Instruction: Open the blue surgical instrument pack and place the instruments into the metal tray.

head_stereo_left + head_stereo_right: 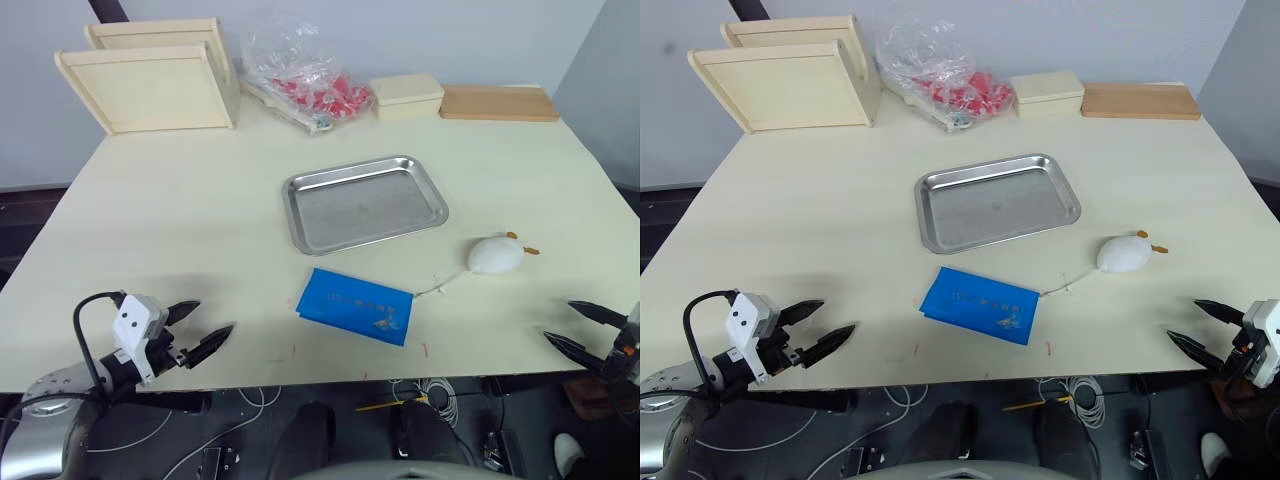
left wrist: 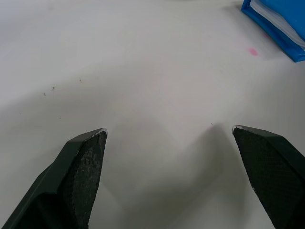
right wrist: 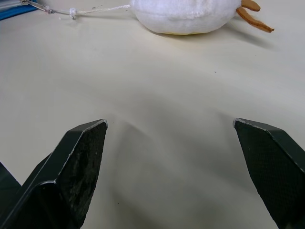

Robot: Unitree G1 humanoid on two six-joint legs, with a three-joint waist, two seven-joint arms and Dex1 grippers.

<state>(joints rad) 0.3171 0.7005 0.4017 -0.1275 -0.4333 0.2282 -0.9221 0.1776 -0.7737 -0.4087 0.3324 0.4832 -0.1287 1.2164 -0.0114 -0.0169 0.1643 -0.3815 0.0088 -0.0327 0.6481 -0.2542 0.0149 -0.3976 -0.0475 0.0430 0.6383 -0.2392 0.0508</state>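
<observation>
The blue surgical instrument pack (image 1: 356,306) lies folded shut near the table's front edge, just in front of the metal tray (image 1: 364,203), which holds nothing. No instruments show; the pack is closed. My left gripper (image 1: 204,328) hovers open over the front left of the table, well to the left of the pack, whose corner (image 2: 276,26) appears in the left wrist view. At the front right edge my right gripper (image 1: 580,328) stands open, holding nothing, to the right of the pack.
A white plush toy (image 1: 495,255) with a string lies right of the pack, close to the right gripper. Pale wooden boxes (image 1: 150,85), a clear bag of red items (image 1: 300,75), a small box (image 1: 407,95) and a wooden board (image 1: 498,102) line the back edge.
</observation>
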